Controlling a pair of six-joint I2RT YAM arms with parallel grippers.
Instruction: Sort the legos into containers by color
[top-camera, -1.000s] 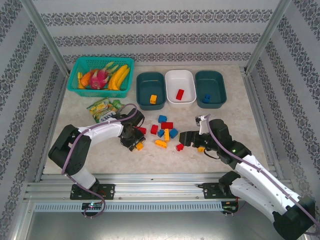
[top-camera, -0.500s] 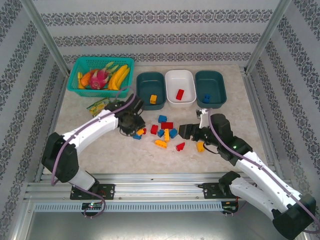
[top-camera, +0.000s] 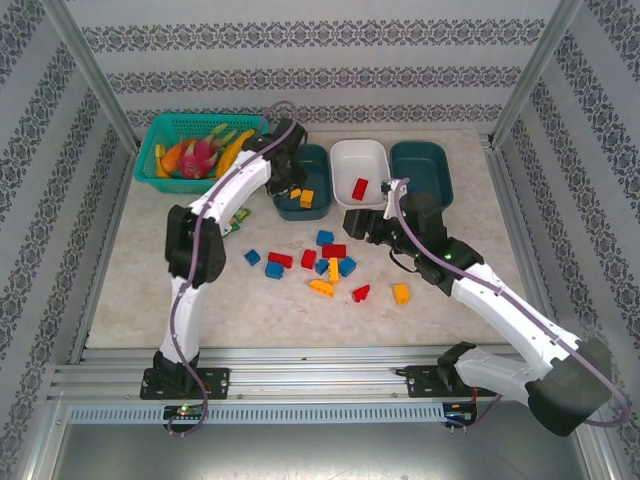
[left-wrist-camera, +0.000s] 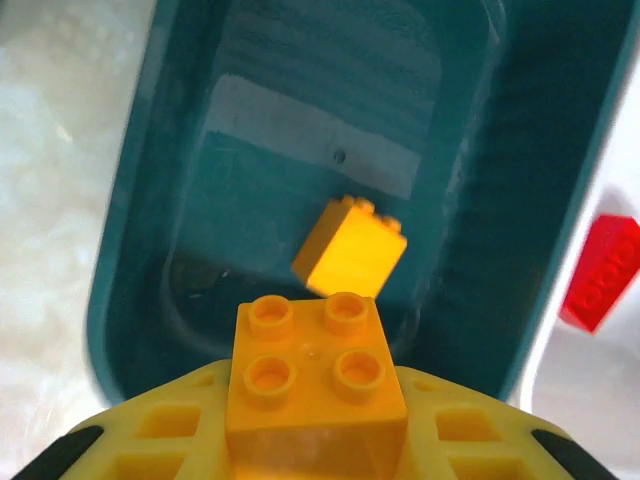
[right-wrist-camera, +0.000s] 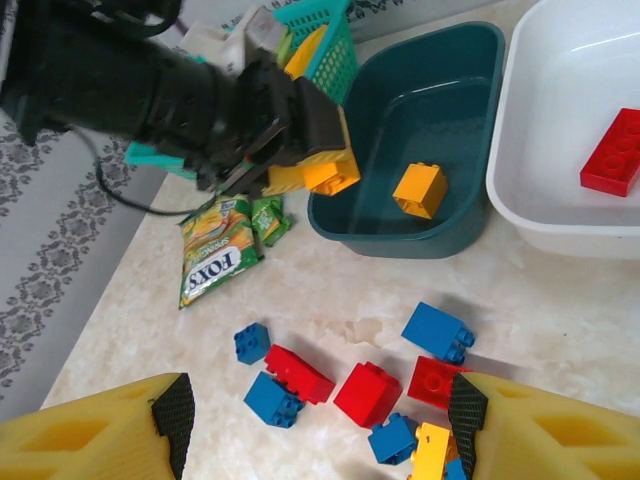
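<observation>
Hovering outstretched over teal tub (right-wrist-camera: 400, 235), left fingers (left-wrist-camera: 160, 440) clamping orange brick (left-wrist-camera: 315, 375), right fingers (right-wrist-camera: 90, 430) apart

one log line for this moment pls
left fingers: shut on orange lego, above left teal tub | right fingers: open, above loose legos

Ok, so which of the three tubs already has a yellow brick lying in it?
The left dark teal tub, beside the turquoise basket: a yellow brick lies on its floor. The white middle tub holds a red brick instead.
</observation>
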